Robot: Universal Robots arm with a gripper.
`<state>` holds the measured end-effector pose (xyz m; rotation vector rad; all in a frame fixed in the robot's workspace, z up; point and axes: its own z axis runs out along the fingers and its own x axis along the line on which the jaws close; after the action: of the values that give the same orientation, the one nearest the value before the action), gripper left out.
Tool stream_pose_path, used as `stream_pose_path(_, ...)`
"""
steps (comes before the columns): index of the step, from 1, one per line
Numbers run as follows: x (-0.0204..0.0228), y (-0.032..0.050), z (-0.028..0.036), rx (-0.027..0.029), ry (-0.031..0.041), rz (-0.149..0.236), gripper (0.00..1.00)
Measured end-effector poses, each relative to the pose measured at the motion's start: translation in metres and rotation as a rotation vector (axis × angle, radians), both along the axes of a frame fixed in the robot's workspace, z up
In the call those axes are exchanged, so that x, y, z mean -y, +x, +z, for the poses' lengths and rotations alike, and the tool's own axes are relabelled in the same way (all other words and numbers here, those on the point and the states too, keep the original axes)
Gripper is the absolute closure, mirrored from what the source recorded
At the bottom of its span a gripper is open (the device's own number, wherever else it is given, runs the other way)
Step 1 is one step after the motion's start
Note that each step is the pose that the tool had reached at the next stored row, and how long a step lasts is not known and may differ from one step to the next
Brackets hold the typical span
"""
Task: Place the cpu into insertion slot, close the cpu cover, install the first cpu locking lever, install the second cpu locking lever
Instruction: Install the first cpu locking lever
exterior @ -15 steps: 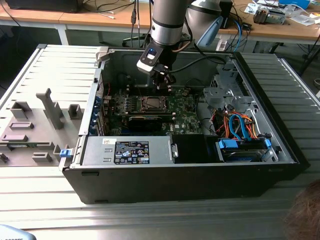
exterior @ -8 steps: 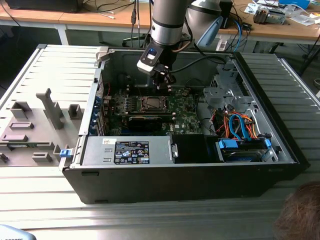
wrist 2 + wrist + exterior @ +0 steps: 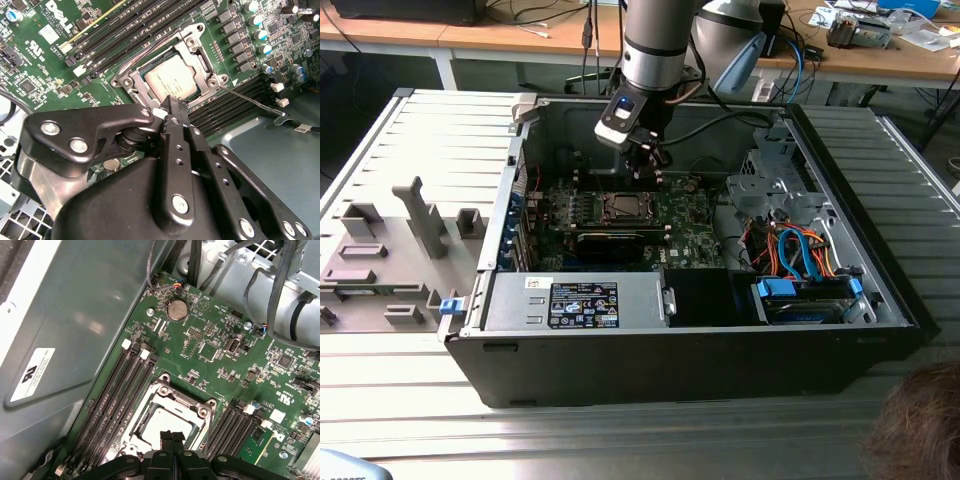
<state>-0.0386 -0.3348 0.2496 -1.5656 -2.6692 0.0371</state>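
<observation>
Silvery cpu (image 3: 167,82) sits in the insertion slot (image 3: 620,207), centre of the exterior view, on the green motherboard (image 3: 695,228). The cpu cover (image 3: 197,42) lies flat around it, chip showing through the window. One thin locking lever (image 3: 255,103) juts out from the socket corner over the black memory slots (image 3: 215,112). Gripper (image 3: 172,106) is right at the cover edge, contact unclear, jaws clenched tight against each other.
</observation>
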Motion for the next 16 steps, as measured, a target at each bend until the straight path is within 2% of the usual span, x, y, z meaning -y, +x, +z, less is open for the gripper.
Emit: stream_pose_path(16, 0.0, 0.0, 0.0, 0.0, 0.0, 0.018, 0.89)
